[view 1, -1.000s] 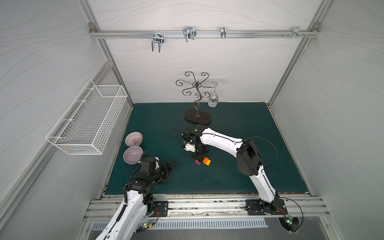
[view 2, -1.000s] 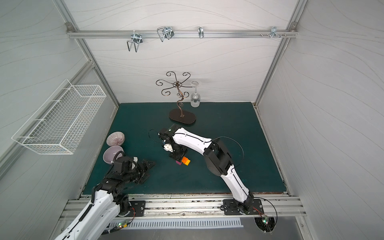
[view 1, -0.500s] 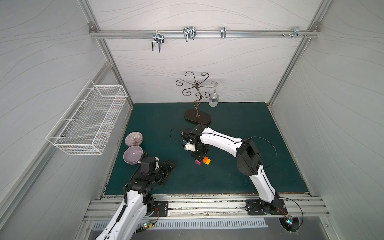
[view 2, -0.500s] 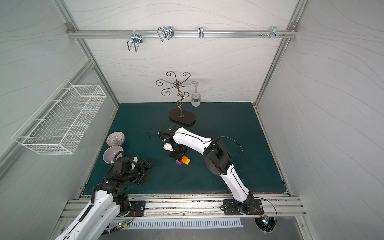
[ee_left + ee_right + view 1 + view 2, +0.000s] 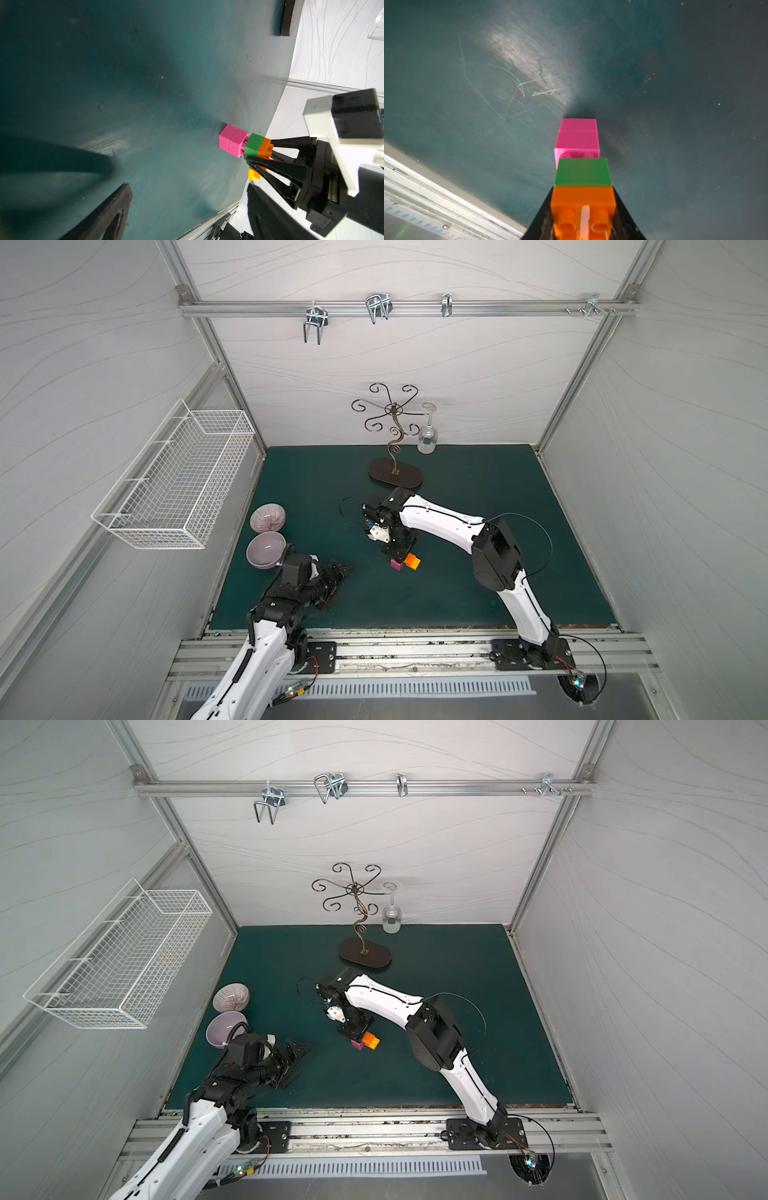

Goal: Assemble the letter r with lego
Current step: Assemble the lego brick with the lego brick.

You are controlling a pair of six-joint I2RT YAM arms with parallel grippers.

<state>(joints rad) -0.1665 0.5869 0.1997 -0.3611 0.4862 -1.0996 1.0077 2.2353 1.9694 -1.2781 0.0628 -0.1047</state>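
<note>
Two pink lego bricks (image 5: 577,135) stand stacked on the green mat in the middle. A green brick (image 5: 583,171) joined to an orange brick (image 5: 583,199) sits on top of them. In the left wrist view the pink studs (image 5: 307,145) still show under the green brick (image 5: 254,144). My right gripper (image 5: 582,196) points down, shut on the orange brick (image 5: 412,562). A yellow brick (image 5: 252,174) peeks out behind its finger. In both top views my left gripper (image 5: 340,572) (image 5: 300,1050) rests open and empty near the mat's front left.
Two purple bowls (image 5: 267,517) (image 5: 266,549) sit at the mat's left edge beside my left arm. A curly metal stand (image 5: 395,477) with a hanging glass (image 5: 427,439) stands at the back. A wire basket (image 5: 178,481) hangs on the left wall.
</note>
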